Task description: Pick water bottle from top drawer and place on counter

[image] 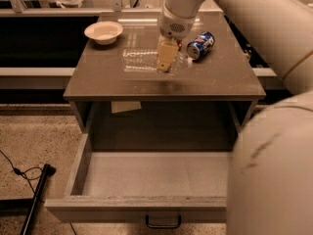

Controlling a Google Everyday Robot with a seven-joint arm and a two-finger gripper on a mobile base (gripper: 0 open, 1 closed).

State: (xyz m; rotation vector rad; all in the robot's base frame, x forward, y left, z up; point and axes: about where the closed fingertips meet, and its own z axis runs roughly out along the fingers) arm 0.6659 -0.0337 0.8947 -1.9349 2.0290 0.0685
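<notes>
Gripper (165, 65) over the tabletop (98, 82), jaws clasping the faint, clear water bottle (139, 61) held there near a blue can (200, 44). The arm (274, 180) hides the open top drawer (146, 173) on its right.

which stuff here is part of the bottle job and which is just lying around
Job: water bottle held above the counter; gripper closed on the bottle; open top drawer.
Lying about: white bowl; blue can; paper slip inside the cabinet.

water bottle (142, 61) above counter (220, 77), in hand (165, 65)
</notes>
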